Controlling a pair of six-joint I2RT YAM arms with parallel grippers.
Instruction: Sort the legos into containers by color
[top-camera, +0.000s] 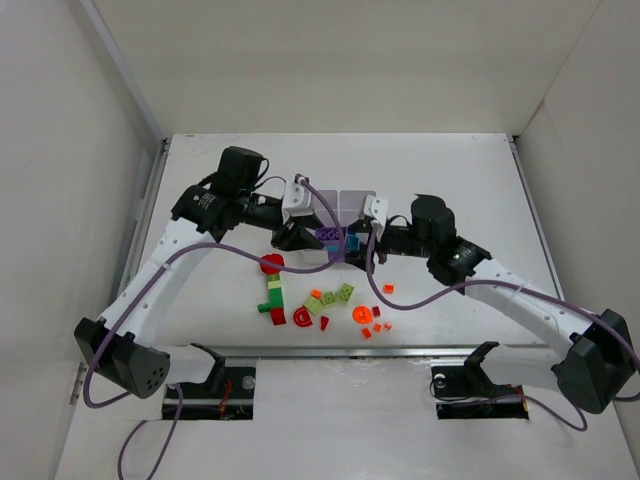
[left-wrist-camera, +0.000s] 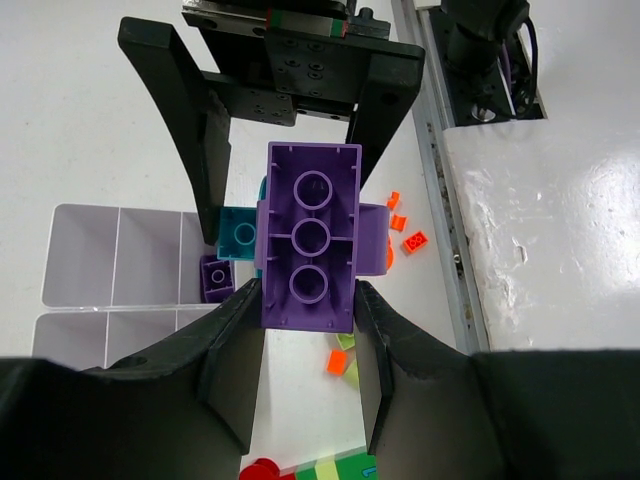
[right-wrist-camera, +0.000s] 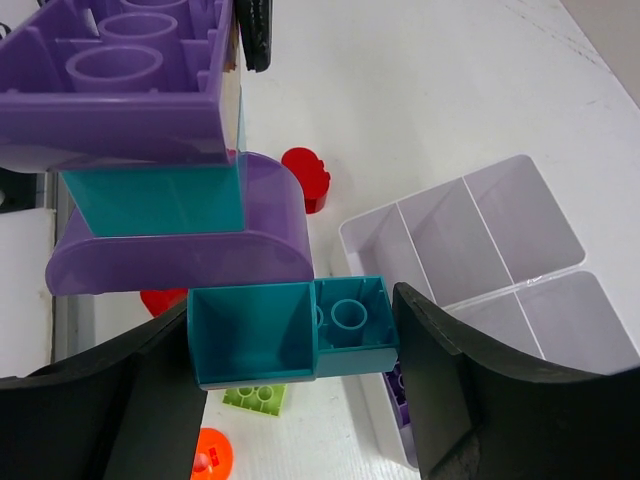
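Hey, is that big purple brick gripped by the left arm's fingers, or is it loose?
Gripped: the left gripper is shut, a finger pressed on each side of the purple brick.

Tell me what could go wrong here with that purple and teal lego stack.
1. The left pincer grips only the purple brick; with the right pincer around the teal brick, the stack may split at the wrong joint.
2. A freed piece could drop into the organiser, where a purple piece already lies, mixing colours.
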